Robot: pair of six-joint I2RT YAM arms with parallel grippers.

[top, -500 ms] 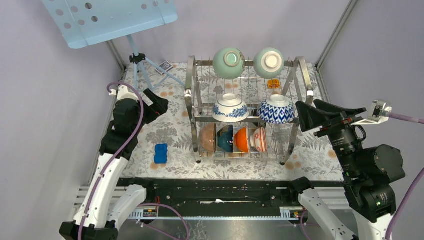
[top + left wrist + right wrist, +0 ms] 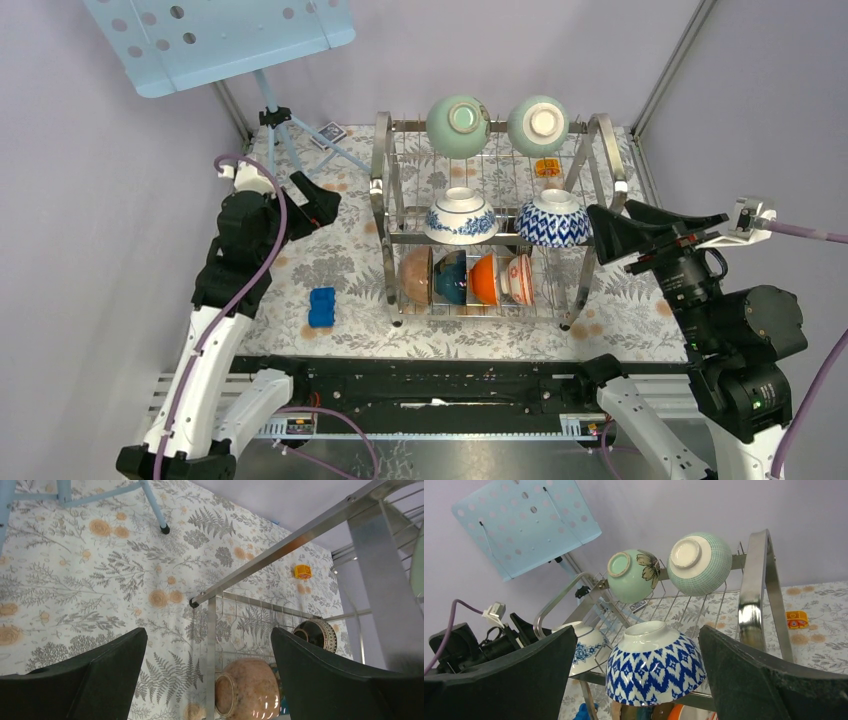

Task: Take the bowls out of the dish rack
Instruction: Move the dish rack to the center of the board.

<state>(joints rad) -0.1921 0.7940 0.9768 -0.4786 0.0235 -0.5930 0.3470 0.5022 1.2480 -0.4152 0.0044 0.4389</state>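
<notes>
The right fingers point(image 2: 514, 675) stood apart and empty, framing the blue zigzag bowl point(image 2: 656, 667) close beside the right side loop of the dish rack point(image 2: 607, 150). The left fingers point(image 2: 75, 680) were likewise apart, near the rack's left end. All the bowls sat racked, so none appeared unloaded. Open bench point(image 2: 300, 270) lay to the left, around a small blue block point(image 2: 321, 306).
</notes>
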